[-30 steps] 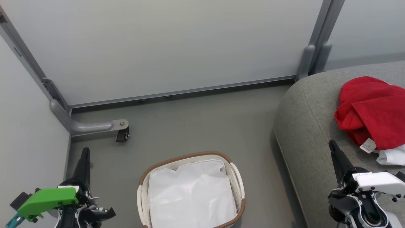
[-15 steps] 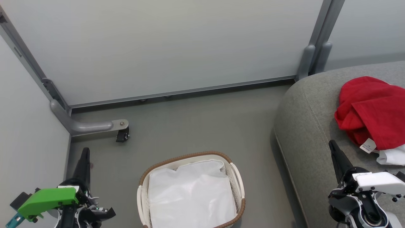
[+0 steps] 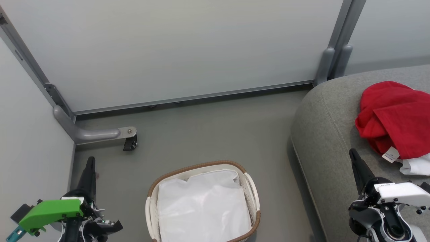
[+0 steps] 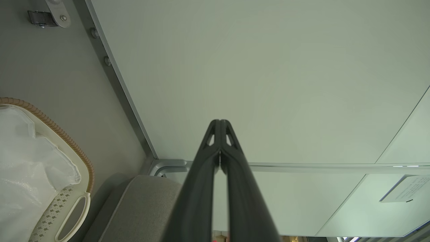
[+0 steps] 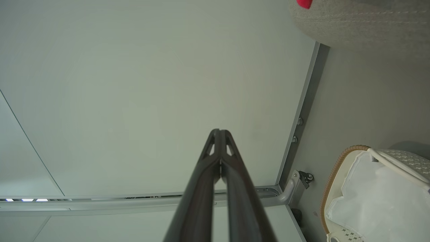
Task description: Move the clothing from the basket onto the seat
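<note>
The red clothing [image 3: 394, 119] lies bunched on the grey seat [image 3: 327, 141] at the right, a white tag showing at its lower edge; a red scrap of clothing [image 5: 305, 3] peeks over the seat [image 5: 362, 23] in the right wrist view. On the floor stands the cream basket [image 3: 250, 188], holding just its white liner [image 3: 203, 205]. My left gripper [image 3: 90, 160] is shut and empty at the lower left, left of the basket. My right gripper [image 3: 352, 153] is shut and empty over the seat's front part, just below the clothing. Both wrist views show the fingertips pressed together, left gripper [image 4: 220, 121], right gripper [image 5: 219, 131].
Pale partition panels on grey metal frames close off the back and left. A grey foot with a small castor [image 3: 129, 143] juts onto the floor at the left. A white cloth [image 3: 415, 166] lies beside the red clothing on the seat.
</note>
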Controlling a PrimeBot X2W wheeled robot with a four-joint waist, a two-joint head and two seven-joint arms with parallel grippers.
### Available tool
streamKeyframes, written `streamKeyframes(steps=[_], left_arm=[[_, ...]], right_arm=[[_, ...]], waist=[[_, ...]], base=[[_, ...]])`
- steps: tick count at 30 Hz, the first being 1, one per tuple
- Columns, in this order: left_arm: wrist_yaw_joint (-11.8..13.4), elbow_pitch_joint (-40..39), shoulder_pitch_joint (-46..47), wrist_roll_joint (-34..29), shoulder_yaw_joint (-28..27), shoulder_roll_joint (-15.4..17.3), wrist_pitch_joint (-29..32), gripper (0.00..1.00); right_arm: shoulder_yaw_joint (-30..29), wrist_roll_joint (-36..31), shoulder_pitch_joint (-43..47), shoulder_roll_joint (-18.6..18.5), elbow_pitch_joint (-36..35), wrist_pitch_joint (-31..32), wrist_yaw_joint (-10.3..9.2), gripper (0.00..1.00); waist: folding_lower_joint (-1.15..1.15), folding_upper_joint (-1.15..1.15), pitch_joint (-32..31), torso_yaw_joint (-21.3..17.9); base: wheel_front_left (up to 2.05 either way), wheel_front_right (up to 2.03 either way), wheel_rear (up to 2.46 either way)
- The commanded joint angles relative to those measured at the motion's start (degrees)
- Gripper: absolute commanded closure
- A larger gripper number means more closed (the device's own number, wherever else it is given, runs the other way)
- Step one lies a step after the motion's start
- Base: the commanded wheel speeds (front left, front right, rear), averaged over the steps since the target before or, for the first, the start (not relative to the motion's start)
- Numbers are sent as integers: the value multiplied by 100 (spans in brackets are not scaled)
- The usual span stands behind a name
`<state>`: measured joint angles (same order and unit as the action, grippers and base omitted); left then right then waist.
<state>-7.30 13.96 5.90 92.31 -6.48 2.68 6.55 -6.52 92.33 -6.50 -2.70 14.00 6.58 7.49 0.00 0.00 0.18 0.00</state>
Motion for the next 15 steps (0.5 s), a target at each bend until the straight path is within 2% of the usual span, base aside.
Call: streamKeyframes(steps=[1, 15], left_arm=[[-35, -7, 61, 18, -16, 38, 19, 100], [-35, -7, 61, 19, -15, 38, 19, 100]], right_arm=[[-13, 17, 62, -34, -15, 14, 0, 100], [-13, 18, 62, -34, -15, 14, 0, 100]], waist=[[0, 0, 0, 0], [0, 0, 0, 0]], base=[[0, 0, 0], [0, 0, 0]])
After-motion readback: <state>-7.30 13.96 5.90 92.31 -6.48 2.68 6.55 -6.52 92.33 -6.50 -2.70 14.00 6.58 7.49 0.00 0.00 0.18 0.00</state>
